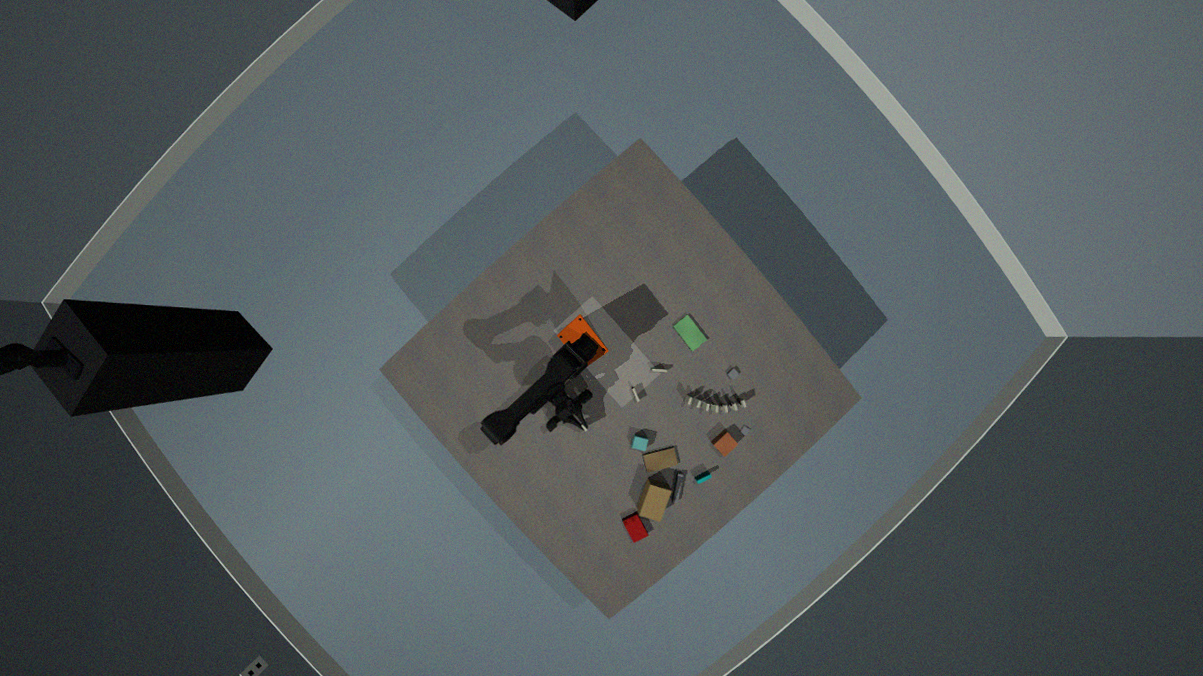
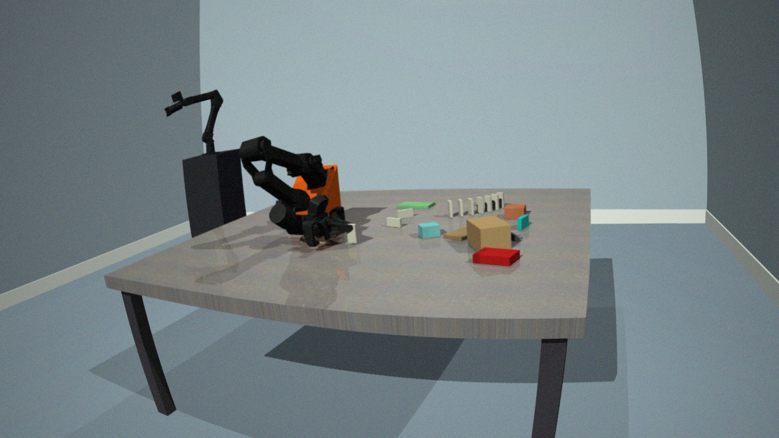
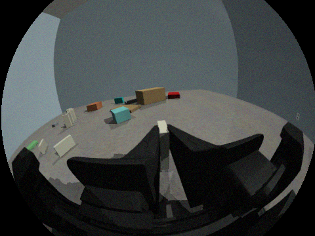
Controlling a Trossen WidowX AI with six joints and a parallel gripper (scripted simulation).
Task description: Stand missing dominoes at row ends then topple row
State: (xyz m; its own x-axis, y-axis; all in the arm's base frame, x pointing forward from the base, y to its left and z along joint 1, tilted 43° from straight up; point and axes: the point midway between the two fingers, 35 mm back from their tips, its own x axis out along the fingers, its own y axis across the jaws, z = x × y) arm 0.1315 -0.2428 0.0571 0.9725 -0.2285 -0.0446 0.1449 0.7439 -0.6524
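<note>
My gripper [image 1: 580, 423] [image 2: 348, 229] [image 3: 161, 128] is low over the table and shut on a cream domino [image 2: 352, 234] [image 3: 163, 139]. That domino is upright in the exterior view; whether its lower end touches the table is hard to tell. Two loose cream dominoes lie on their long edges between my gripper and the row: the nearer domino [image 1: 635, 393] [image 2: 394, 222] [image 3: 65, 145] and the farther domino [image 1: 661, 367] [image 2: 405, 213] [image 3: 42, 147]. The curved row of several standing dominoes [image 1: 718, 408] [image 2: 479, 204] [image 3: 67, 120] is farther off and upright.
A light teal block [image 1: 640, 442] [image 2: 429, 230] [image 3: 121, 115], a flat brown piece [image 1: 660, 459] and a tan box [image 1: 655, 502] [image 2: 488, 234] stand beyond my gripper. A red block [image 1: 635, 527], an orange-brown block [image 1: 725, 443] and a green slab [image 1: 690, 332] are around them.
</note>
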